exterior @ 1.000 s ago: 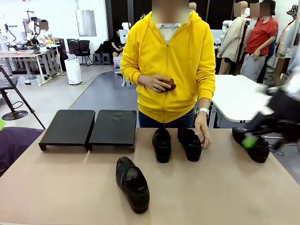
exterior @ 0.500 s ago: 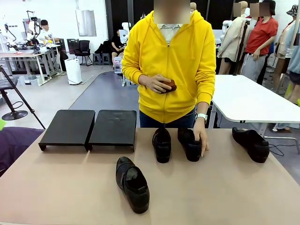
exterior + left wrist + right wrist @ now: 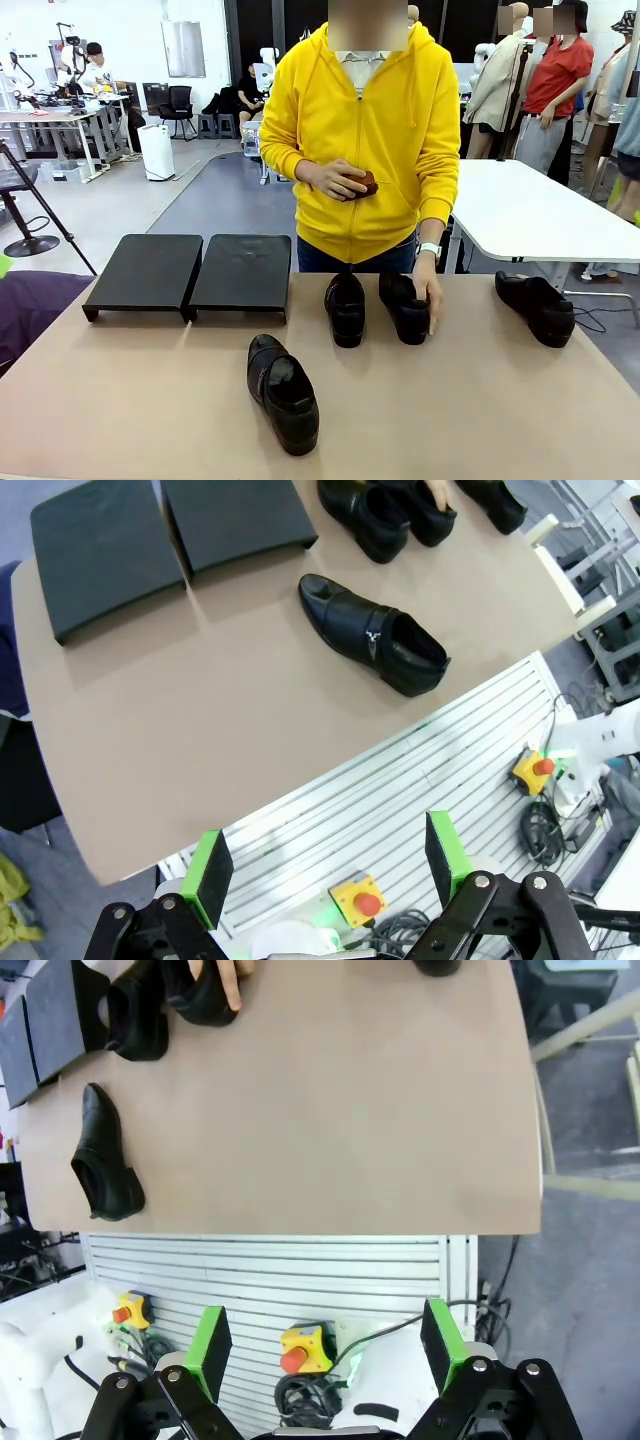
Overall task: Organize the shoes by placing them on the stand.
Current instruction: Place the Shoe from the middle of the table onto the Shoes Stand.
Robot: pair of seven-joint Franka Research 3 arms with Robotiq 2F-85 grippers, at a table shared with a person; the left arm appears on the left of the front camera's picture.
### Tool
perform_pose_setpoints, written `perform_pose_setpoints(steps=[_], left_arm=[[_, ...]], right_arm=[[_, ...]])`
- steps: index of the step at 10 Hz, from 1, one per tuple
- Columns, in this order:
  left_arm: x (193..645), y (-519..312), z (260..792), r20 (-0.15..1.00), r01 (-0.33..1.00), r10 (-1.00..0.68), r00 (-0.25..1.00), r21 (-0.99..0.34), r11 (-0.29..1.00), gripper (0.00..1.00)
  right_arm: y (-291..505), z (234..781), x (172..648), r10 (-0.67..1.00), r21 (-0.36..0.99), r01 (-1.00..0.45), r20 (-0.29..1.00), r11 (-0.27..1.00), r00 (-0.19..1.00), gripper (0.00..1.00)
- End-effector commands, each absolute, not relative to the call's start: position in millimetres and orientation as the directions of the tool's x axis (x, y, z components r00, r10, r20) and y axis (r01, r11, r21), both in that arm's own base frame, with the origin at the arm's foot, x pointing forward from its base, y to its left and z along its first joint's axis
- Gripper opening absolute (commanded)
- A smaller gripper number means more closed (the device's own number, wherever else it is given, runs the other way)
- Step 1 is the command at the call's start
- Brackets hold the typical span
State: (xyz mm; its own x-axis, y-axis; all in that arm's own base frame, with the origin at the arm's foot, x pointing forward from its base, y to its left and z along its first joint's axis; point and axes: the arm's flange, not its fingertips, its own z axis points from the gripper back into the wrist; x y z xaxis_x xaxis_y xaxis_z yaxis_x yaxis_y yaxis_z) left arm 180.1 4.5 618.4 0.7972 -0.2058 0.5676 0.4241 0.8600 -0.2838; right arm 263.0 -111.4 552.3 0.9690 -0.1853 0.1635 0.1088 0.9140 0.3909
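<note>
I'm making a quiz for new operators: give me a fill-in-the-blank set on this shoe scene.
1. The table bears ____ black shoes.
2. The stand holds ____ shoes.
3. The person's lower hand touches ____ shoe.
4. The left pincer and the right pincer both stand ____.
Missing words: four; no; one; open.

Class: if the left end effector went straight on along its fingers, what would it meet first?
The left end effector would probably meet the bare tan tabletop near its near edge, short of the lone black leather loafer; depth is unclear.
</note>
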Motion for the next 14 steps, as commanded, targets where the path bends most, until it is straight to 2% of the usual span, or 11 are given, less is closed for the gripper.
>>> perform_pose_setpoints(steps=[1, 4, 5, 7, 8, 9, 11, 12, 13, 14], left_arm=[[179, 5, 619, 0.573, 0.441, -0.213, 0.791, -0.293, 0.848, 1.00], [180, 4, 618, 0.568, 0.424, -0.206, 0.797, -0.284, 0.860, 1.00], [198, -43, 625, 0.451, 0.353, -0.207, 0.868, -0.269, 0.896, 1.00], [239, -150, 625, 0.342, 0.285, -0.171, 0.924, -0.315, 0.905, 1.00], [260, -206, 613, 0.236, 0.133, -0.049, 0.971, -0.355, 0.925, 1.00], [278, -253, 593, 0.164, 0.036, 0.024, 0.986, -0.351, 0.936, 1.00], [304, -321, 547, 0.108, -0.180, 0.227, 0.968, -0.333, 0.925, 1.00], [310, -328, 541, 0.113, -0.215, 0.270, 0.956, -0.352, 0.911, 1.00], [312, -322, 550, 0.135, -0.157, 0.218, 0.967, -0.359, 0.920, 1.00], [301, -329, 530, 0.094, -0.151, 0.195, 0.976, -0.348, 0.925, 1.00]], right_arm=[[-114, 553, 261, -0.190, 0.409, 0.110, 0.162, 0.906, 0.968, 1.00], [-114, 553, 261, -0.190, 0.409, 0.110, 0.162, 0.906, 0.968, 1.00], [-114, 553, 261, -0.190, 0.409, 0.110, 0.162, 0.906, 0.968, 1.00], [-114, 553, 261, -0.190, 0.409, 0.110, 0.162, 0.906, 0.968, 1.00], [-114, 553, 261, -0.190, 0.409, 0.110, 0.162, 0.906, 0.968, 1.00], [-114, 553, 261, -0.190, 0.409, 0.110, 0.162, 0.906, 0.968, 1.00], [-114, 553, 261, -0.190, 0.409, 0.110, 0.162, 0.906, 0.968, 1.00], [-114, 553, 261, -0.190, 0.409, 0.110, 0.162, 0.906, 0.968, 1.00], [-114, 553, 261, -0.190, 0.409, 0.110, 0.162, 0.906, 0.968, 1.00], [-114, 553, 261, -0.190, 0.409, 0.110, 0.162, 0.906, 0.968, 1.00]])
